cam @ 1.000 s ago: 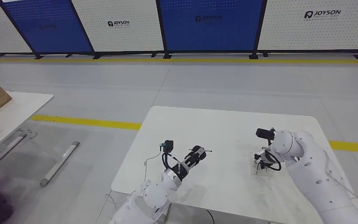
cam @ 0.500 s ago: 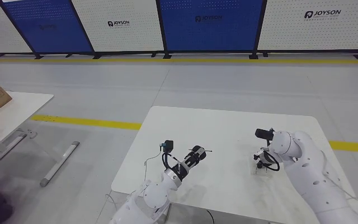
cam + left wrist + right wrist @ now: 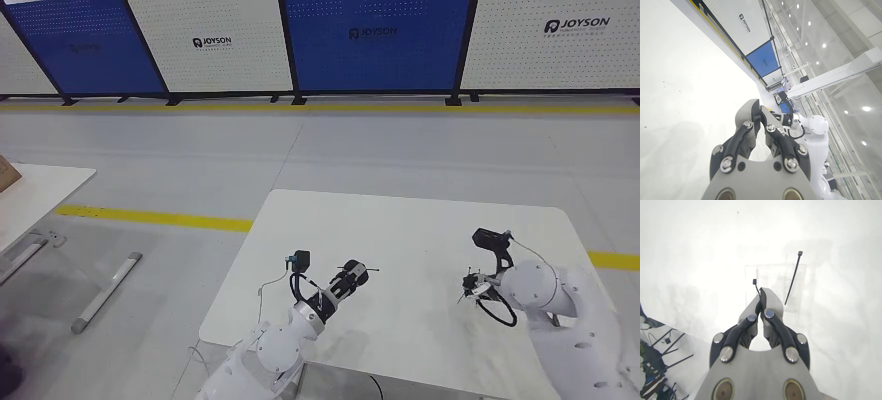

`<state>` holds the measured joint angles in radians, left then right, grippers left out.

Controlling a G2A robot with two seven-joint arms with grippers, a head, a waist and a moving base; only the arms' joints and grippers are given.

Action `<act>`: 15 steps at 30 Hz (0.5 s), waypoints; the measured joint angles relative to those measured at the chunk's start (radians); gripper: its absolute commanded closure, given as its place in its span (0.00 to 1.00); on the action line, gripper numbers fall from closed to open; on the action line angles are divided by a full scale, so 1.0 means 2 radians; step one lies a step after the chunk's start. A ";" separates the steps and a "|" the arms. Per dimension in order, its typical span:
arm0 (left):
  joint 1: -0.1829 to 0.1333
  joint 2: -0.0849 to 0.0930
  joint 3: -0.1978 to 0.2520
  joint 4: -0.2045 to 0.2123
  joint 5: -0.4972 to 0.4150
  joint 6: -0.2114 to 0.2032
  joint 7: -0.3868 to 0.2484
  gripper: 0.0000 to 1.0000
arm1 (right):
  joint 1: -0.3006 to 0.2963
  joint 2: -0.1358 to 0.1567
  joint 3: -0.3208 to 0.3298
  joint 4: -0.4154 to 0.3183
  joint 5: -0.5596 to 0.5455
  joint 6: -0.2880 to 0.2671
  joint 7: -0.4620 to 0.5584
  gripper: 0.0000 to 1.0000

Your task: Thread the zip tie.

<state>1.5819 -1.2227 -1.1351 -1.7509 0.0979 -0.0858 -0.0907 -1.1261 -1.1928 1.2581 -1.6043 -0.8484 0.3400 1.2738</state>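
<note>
Black zip tie is pinched in the closed right gripper, head end left sticking out past the tips, over a clear tray. A second zip tie is laid mostly on that tray. Left gripper is held closed over the white table.

Thin black plastic zip tie; second straight black zip tie; colourless clear rectangular sheet; plain white tabletop; blue and white dot-patterned wall panels; yellow floor stripe.

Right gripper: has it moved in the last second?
Yes. The right gripper, jaws shut on a zip tie, has risen a little and turned.
</note>
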 measured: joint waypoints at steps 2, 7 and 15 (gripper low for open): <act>0.000 0.000 0.000 0.000 0.000 0.000 0.000 1.00 | -0.026 0.001 0.019 -0.035 0.008 0.000 -0.027 1.00; 0.000 0.000 0.000 0.000 0.000 0.000 0.000 1.00 | -0.087 0.001 0.056 -0.095 0.013 0.000 -0.116 1.00; 0.000 0.000 0.000 0.000 0.000 0.000 0.000 1.00 | -0.095 -0.001 0.061 -0.096 0.011 0.000 -0.129 1.00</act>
<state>1.5819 -1.2227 -1.1351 -1.7509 0.0979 -0.0858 -0.0907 -1.3169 -1.1945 1.3809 -1.7961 -0.8272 0.3400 1.0157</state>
